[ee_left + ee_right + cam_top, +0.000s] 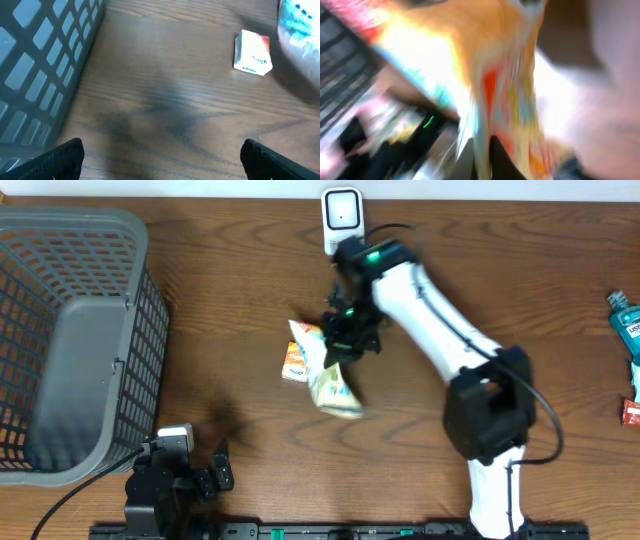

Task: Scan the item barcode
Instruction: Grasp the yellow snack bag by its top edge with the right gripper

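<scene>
The item is a yellow and white snack bag [332, 383], hanging just above the table's middle with my right gripper [347, 338] shut on its upper edge. In the right wrist view the bag [490, 75] is a motion-blurred smear filling the frame, pinched between the two fingers [502, 160] at the bottom. No barcode is readable in any view. A white scanner [341, 215] stands at the table's far edge, just behind the right arm. My left gripper [215, 476] rests low at the front left, open [162, 167] over bare wood, holding nothing.
A small orange and white box [294, 363] lies just left of the bag, also seen as the box [252, 52] ahead of the left gripper. A grey mesh basket [80, 330] fills the left side. A blue bottle [626, 325] and a red packet [631, 412] sit at the right edge.
</scene>
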